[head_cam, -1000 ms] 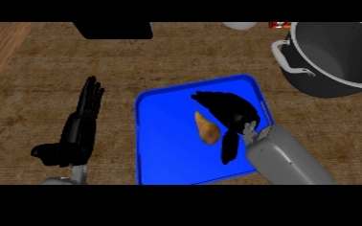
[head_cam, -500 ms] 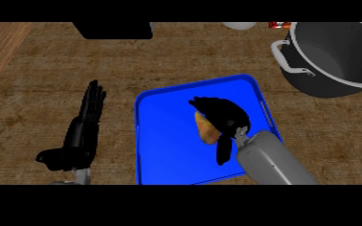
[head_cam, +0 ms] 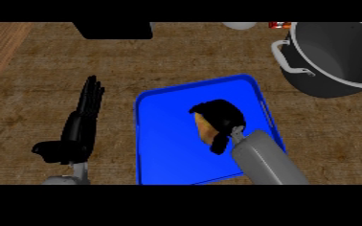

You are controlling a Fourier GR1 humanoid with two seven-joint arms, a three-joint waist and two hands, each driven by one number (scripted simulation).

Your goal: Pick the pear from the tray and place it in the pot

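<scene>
A tan pear (head_cam: 206, 128) lies in the middle of the blue tray (head_cam: 166, 143). My right hand (head_cam: 225, 118) is over it, fingers curled round its top and right side, thumb below it, so only the pear's left part shows. The grey pot (head_cam: 326, 60) with a side handle stands at the upper right, apart from the tray. Left of the tray, my left hand (head_cam: 80, 122) rests open over the counter with straight fingers pointing away.
A black box (head_cam: 114, 29) sits at the counter's far edge, upper left. A white object (head_cam: 240, 25) and a small red item (head_cam: 279, 25) are at the far edge near the pot. Brown countertop lies between tray and pot.
My right hand has closed in from the right over the pear and its fingers now wrap it. The left hand has drifted slightly.
</scene>
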